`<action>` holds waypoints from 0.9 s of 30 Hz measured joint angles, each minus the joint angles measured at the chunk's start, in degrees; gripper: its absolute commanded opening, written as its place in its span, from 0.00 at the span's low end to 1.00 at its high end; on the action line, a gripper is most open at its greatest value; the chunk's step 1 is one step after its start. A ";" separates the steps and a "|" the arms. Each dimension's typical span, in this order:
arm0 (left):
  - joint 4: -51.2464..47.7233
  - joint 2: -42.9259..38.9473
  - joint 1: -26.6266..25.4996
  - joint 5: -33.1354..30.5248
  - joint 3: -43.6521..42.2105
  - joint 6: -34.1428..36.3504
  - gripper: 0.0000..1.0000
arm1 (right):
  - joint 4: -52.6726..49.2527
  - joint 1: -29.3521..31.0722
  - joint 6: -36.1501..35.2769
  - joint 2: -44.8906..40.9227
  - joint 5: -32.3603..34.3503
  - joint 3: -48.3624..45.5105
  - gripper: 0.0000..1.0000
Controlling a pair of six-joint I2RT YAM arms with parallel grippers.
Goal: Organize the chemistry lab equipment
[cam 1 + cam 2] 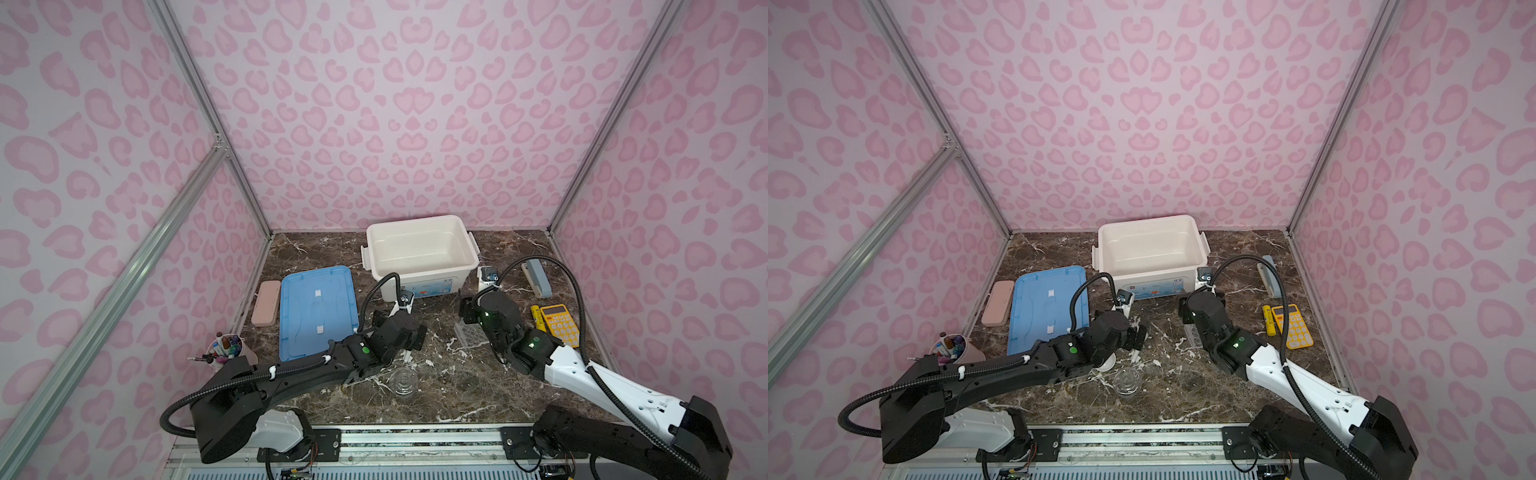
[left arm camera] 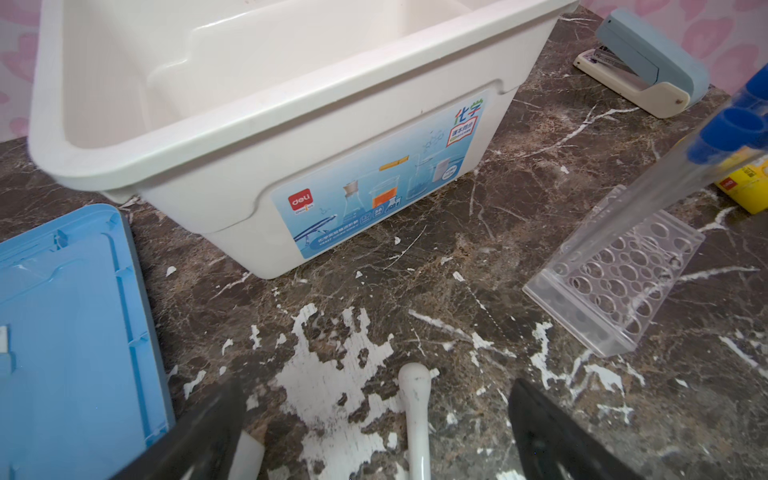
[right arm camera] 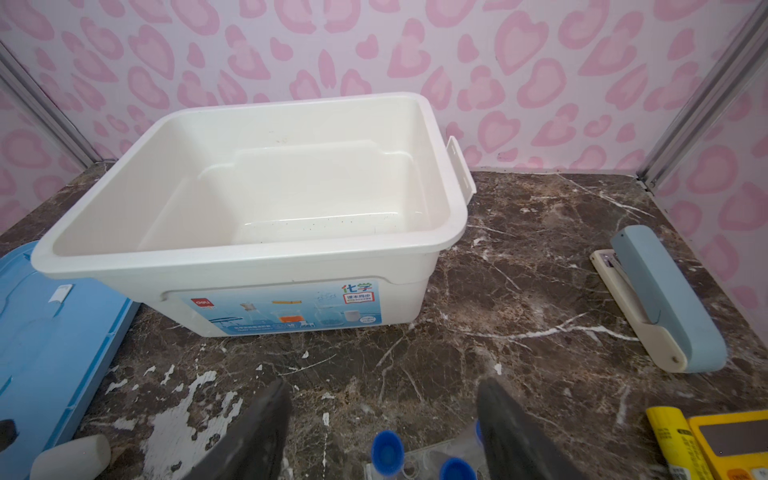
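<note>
Glass beaker [image 1: 405,382], clear and upright, stands nearest on the brown marble table [image 1: 457,399]. Just beyond it, the left gripper [image 2: 378,395] hangs with jaws spread wide; the white pestle [image 2: 415,411] lies on the table between its fingers, clear of both. To the right, the right gripper [image 3: 384,386] hovers with jaws parted above the clear plastic rack [image 2: 615,274], where blue-capped test tubes [image 3: 387,451] stand (2 caps show plainly, a 3rd is partly hidden behind a finger). Farther back lie the blue lid [image 1: 318,311], flat at left, and the yellow calculator [image 1: 561,326] at right. Farthest, the white bin [image 3: 291,266] sits open-topped near the back wall.
</note>
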 measured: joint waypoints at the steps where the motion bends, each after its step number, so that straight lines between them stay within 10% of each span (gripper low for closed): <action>1: -0.55 -1.33 -0.37 0.00 -0.35 -0.02 1.00 | -0.15 -0.20 -0.02 -0.35 -0.22 0.24 0.70; 27: -16.39 -12.63 -15.32 -1.95 -7.67 -10.25 0.90 | -1.25 -8.98 1.05 -7.19 -6.29 -1.73 0.71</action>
